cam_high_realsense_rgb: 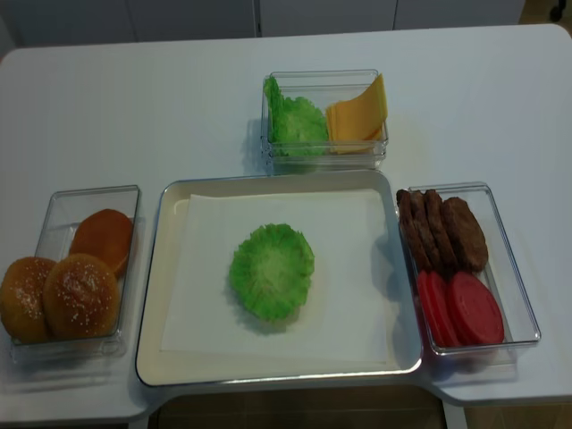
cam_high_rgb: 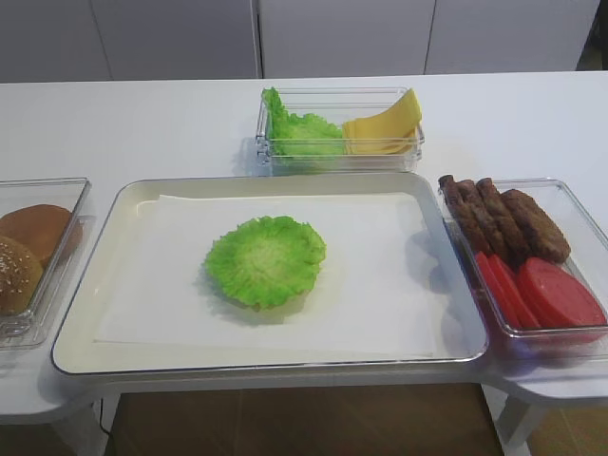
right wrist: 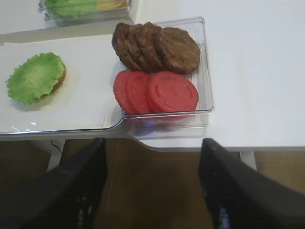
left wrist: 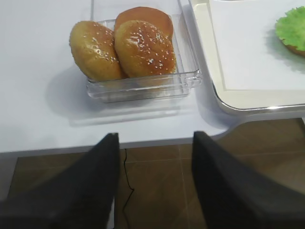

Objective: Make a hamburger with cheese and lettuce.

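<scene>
A green ruffled lettuce leaf lies in the middle of the paper-lined tray. It covers the bun half; a brown sliver of the bun shows under it in the right wrist view. The leaf also shows in the other high view and at the left wrist view's edge. Yellow cheese slices lean in the back box beside more lettuce. My left gripper is open and empty below the table's front edge. My right gripper is open and empty, also below the edge. Neither shows in the high views.
A clear box at the left holds sesame buns and a plain bun. A clear box at the right holds dark patties and red tomato slices. White paper lines the tray.
</scene>
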You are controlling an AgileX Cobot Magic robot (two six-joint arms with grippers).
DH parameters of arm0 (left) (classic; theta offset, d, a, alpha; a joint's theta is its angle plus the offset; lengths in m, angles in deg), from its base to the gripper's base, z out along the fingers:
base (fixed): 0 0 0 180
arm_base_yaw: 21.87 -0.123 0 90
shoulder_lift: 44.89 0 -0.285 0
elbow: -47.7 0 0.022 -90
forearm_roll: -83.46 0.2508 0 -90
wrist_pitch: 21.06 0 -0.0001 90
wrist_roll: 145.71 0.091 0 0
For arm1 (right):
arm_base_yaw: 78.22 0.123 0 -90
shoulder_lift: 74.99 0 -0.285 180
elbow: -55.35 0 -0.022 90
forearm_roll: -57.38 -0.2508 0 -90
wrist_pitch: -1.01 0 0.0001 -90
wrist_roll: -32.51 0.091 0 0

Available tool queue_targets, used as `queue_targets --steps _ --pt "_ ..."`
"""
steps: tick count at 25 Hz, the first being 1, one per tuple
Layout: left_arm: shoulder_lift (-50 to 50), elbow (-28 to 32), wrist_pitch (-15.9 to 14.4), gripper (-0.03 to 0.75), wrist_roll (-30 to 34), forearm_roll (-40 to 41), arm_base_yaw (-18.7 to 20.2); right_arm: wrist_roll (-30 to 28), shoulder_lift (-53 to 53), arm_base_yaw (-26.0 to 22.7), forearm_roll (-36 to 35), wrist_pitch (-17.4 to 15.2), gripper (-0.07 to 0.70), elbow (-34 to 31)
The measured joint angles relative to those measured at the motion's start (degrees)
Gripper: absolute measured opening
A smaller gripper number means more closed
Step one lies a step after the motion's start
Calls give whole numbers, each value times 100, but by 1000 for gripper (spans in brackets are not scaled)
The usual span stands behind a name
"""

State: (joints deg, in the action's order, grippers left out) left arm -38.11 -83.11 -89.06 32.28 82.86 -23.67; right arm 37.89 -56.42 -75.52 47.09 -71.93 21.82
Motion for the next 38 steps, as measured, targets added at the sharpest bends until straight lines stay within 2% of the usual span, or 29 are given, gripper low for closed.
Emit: queue_targets --steps 7,9,13,18,24,31,38 --pt "0 0 0 368 0 0 0 -93 -1172 -9 11 -58 460 -481" --pt "0 0 0 368 0 0 0 -203 -1193 -9 -11 -72 460 -575" --pt "0 0 0 368 0 0 0 -798 -1197 -9 -118 -81 459 -624" --pt "0 0 0 368 0 0 0 -966 -1197 -12 260 -70 458 -760" --pt "0 0 0 368 0 0 0 -968 -1197 -12 207 258 458 -1339" --pt "0 0 0 368 0 0 0 -968 -1197 -12 270 755 457 -1575" --pt "0 0 0 368 0 0 0 -929 -1197 -12 289 809 457 -1624"
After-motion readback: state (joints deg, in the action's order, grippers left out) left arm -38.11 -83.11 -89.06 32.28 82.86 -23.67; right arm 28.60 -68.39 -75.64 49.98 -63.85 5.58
